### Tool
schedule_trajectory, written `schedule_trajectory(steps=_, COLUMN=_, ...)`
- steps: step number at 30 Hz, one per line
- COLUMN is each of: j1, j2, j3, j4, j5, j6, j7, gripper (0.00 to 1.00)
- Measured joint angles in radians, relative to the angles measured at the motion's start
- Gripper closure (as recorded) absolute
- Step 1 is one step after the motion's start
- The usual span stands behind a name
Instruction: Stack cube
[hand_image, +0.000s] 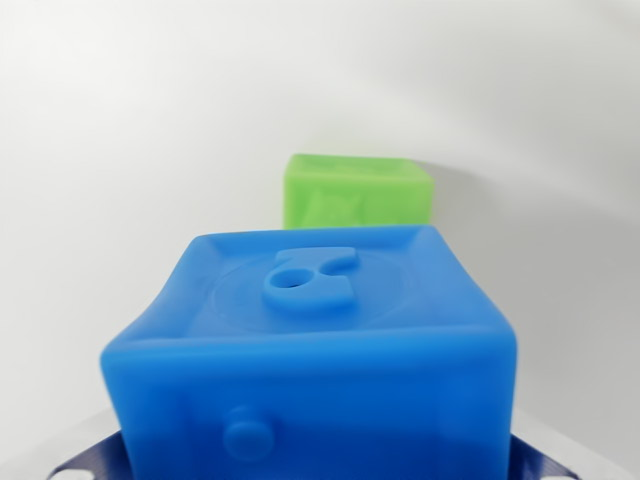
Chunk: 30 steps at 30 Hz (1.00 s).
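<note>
Blue cube (310, 350) between claw (320, 465) fingers

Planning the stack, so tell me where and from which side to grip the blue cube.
Grip the blue cube across its two side walls, coming straight along the wrist view's line. Those walls look flat and plain; the upper face carries a raised figure and the near face a knob. The green cube sits apart behind it, out of the way.

Raised numeral on blue cube (310, 350) top face, likely 6 or 9; green cube (357, 192) relief unreadable.
</note>
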Motion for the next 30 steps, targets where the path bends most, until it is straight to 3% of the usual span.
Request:
schedule_trajectory(steps=10, j1=-0.013, j2=0.024, j3=-0.003, j4=0.04, j5=0.004, j6=-0.018, j7=0.005, gripper=1.0)
schedule_trajectory(steps=30, j1=-0.015, j2=0.128, j3=0.002, j4=0.046, j5=0.019, j6=0.073, j7=0.003, gripper=1.0)
